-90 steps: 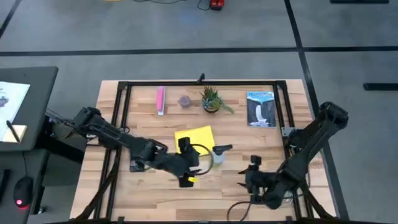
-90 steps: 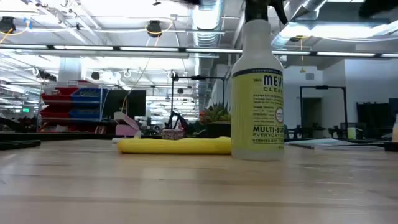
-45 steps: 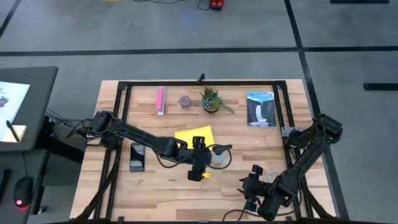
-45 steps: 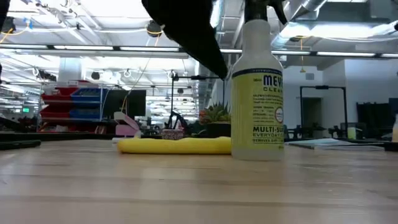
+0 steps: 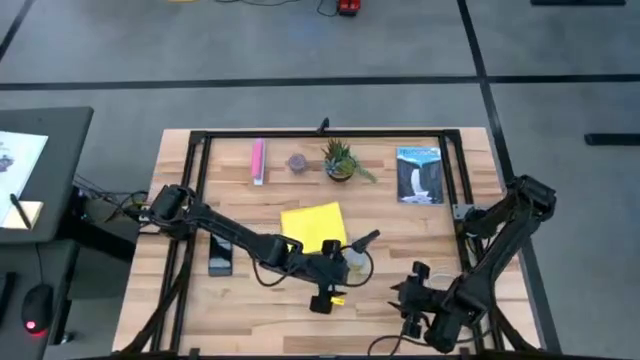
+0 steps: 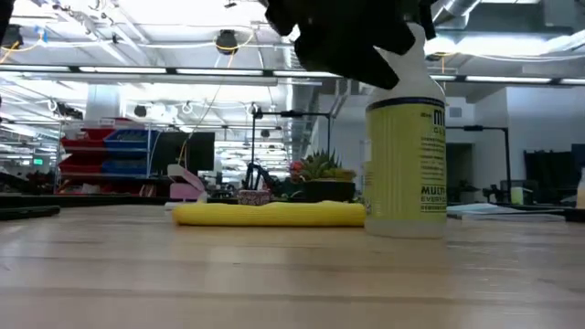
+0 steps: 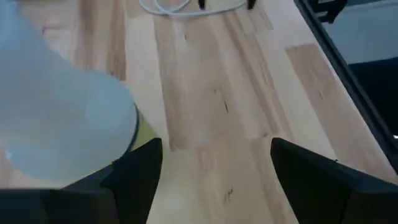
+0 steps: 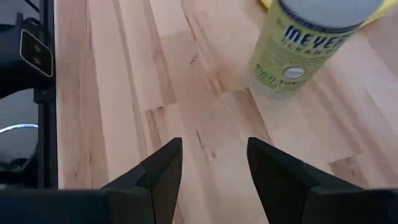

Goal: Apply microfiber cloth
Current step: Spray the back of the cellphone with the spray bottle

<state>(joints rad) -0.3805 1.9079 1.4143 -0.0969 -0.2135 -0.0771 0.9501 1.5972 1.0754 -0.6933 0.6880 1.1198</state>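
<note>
**Crowding the spray bottle, with the cloth not yet taken**

Reaching from the left across the middle of the table (image 5: 420,235) with the left gripper (image 5: 340,268), spread wide and holding nothing. Pressing close against the spray bottle (image 5: 356,258) rather than around it: in the left wrist view, showing the pale bottle body beside one finger and only bare wood in the gap. Hanging dark over the bottle's top in the low view.

Finding the microfiber cloth (image 5: 313,226) flat on the wood, just behind the bottle and apparently ungripped, with a thick rounded front edge in the low view that suggests a fold. Noting the black phone (image 5: 220,253) well apart on the left. Waiting low near the front right with the right gripper (image 5: 408,290), likewise open and empty, facing the bottle.

Judging the step as an approach to the cloth, with little of the task done.

Risking first a toppled bottle: any sideways sweep with a finger against it could tip it onto the cloth or push it along the table. Risking next a poor pinch: closing on the folded edge could catch one layer only and let the rest trail or unfold. Risking also a brush between the two arms, given both heads near the same bottle.
</note>
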